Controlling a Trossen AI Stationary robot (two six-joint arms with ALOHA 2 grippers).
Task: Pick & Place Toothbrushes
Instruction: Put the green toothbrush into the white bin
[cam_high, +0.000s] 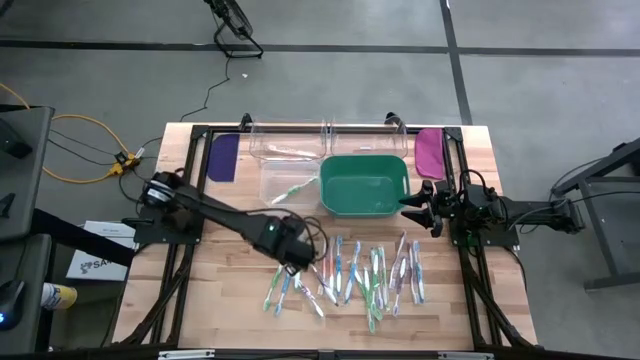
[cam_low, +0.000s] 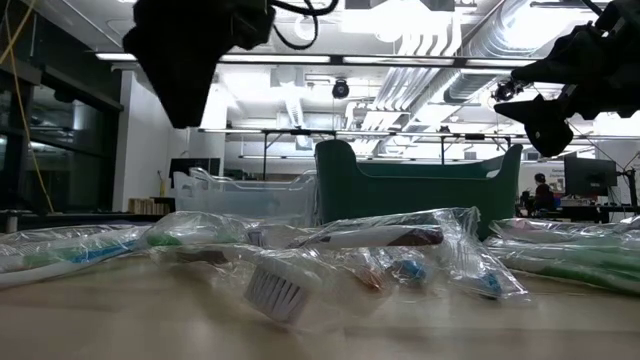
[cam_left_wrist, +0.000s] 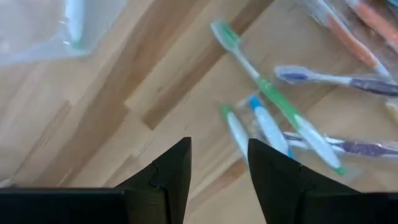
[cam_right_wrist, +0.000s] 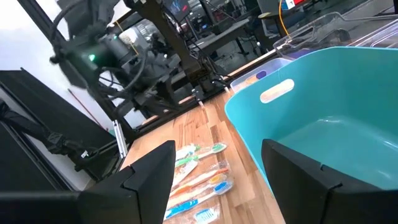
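Several toothbrushes (cam_high: 350, 275), many in clear wrappers (cam_low: 380, 240), lie flat and scattered on the near half of the wooden table. My left gripper (cam_high: 300, 262) hangs over the left end of this scatter, pointing down, open, with bare wood between its fingers (cam_left_wrist: 217, 146). A green toothbrush (cam_left_wrist: 267, 93), a blue-tipped one and a green-tipped one lie just beyond its fingertips. One more toothbrush (cam_high: 290, 192) lies inside the clear bin (cam_high: 272, 180). My right gripper (cam_high: 412, 205) waits open and level at the table's right, beside the green bin (cam_right_wrist: 348, 81).
The green bin (cam_high: 325, 190) stands at the table's middle, the clear bin to its left, two more clear containers (cam_high: 290, 140) behind them. A purple paddle (cam_high: 222, 157) lies at the far left, a magenta one (cam_high: 429, 150) at the far right. Bare wood (cam_high: 220, 290) lies near left.
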